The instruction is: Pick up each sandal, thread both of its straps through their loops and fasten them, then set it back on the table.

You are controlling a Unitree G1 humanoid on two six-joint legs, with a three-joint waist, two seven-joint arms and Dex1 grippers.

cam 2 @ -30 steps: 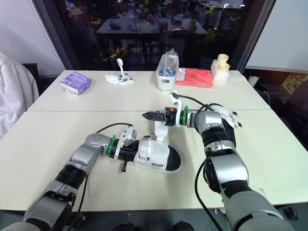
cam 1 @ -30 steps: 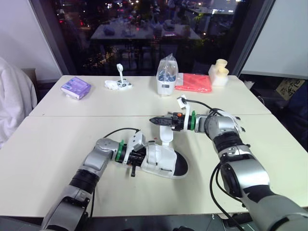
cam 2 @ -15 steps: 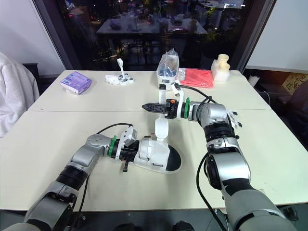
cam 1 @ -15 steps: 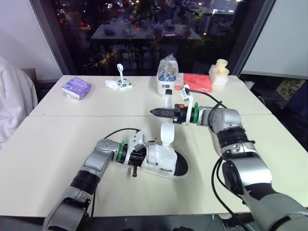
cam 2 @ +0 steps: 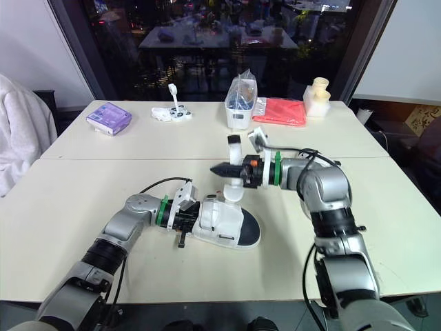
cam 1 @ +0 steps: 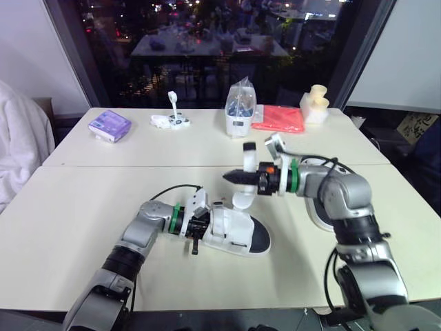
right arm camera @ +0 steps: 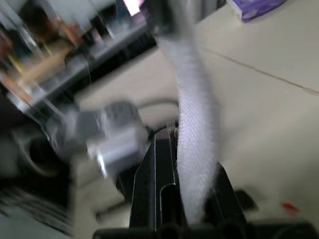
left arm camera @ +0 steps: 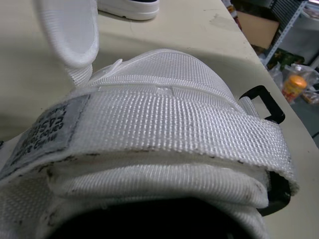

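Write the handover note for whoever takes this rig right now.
The left gripper is shut inside the white mesh sandal, low over the cream table.
The right gripper is shut on the sandal's loose white strap, held upright.
The second white sandal lies on the table beyond.
Done: no sandal finished.
Left: thread and fasten this strap, set the sandal down, then do the second.
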